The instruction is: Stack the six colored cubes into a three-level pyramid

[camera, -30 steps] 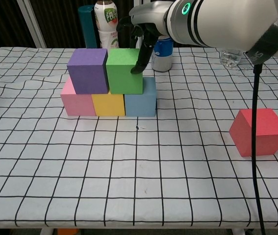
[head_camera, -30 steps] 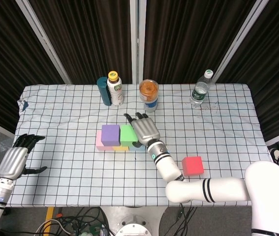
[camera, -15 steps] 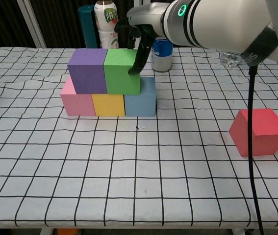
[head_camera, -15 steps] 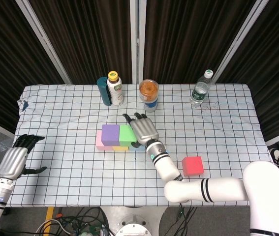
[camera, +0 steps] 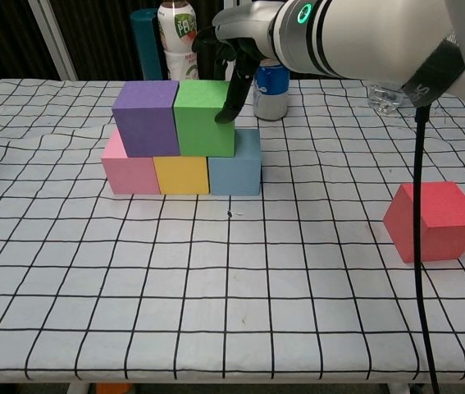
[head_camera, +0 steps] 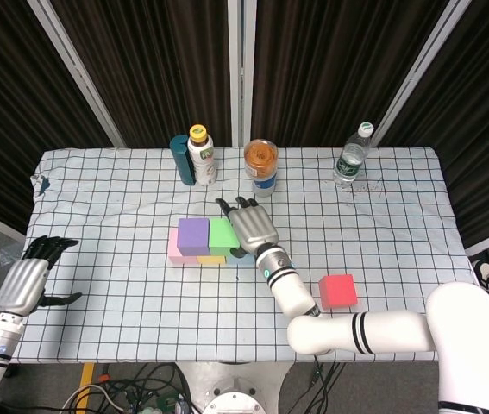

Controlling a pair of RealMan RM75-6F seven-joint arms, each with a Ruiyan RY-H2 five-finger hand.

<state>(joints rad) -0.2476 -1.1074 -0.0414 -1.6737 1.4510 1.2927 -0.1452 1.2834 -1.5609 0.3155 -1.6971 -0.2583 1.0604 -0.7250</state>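
Two levels are built: purple cube (camera: 145, 116) and green cube (camera: 205, 117) sit on the base row. My right hand (camera: 234, 49) is open against the green one; the red cube (camera: 433, 221) waits on the bench (camera: 216, 287).

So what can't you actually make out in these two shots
- Right hand: the chest view cuts off its upper part, and in the head view its back hides whether it grips the green cube.
- Blue cube: mostly hidden under that hand in the head view.
- Left hand: missing from the chest view.
- Bottle labels: too small to read.
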